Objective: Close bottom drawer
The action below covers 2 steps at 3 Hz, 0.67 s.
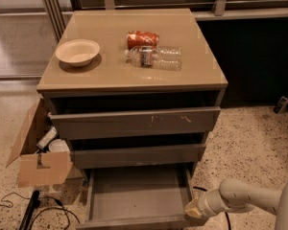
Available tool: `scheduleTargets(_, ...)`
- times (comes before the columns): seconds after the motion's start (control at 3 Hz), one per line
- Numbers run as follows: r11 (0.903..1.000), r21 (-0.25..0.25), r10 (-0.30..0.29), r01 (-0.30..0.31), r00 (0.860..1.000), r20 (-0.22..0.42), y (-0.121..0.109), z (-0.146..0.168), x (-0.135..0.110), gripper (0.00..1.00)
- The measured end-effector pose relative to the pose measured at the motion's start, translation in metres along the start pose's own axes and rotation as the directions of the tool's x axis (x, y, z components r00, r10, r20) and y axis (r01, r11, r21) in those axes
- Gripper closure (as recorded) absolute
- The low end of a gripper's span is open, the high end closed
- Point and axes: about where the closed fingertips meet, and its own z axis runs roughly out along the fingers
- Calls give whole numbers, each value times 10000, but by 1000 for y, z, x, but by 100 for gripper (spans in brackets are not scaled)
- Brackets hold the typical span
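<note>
The bottom drawer (134,195) of the grey-brown cabinet is pulled far out, showing its shallow grey tray. Its flat front runs along the frame's lower edge. My gripper (193,210) is at the end of the pale arm that comes in from the lower right. It sits at the drawer's front right corner, close against the right side wall. The two drawers above, the mid-width one (137,155) and the wide scratched one (134,122), stand slightly out.
On the cabinet top (110,73) are a paper bowl (78,51), a red can (142,38) and a lying plastic bottle (156,57). An open cardboard box (38,157) and cables (33,207) lie on the floor at the left.
</note>
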Motion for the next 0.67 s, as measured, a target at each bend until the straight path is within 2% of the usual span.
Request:
scheduleTargets(0.33, 10000, -8, -54, 54, 9999, -116, 1, 2, 0, 100)
scheduleTargets(0.67, 9994, -96, -334, 327, 9967, -744, 8, 16, 4, 100)
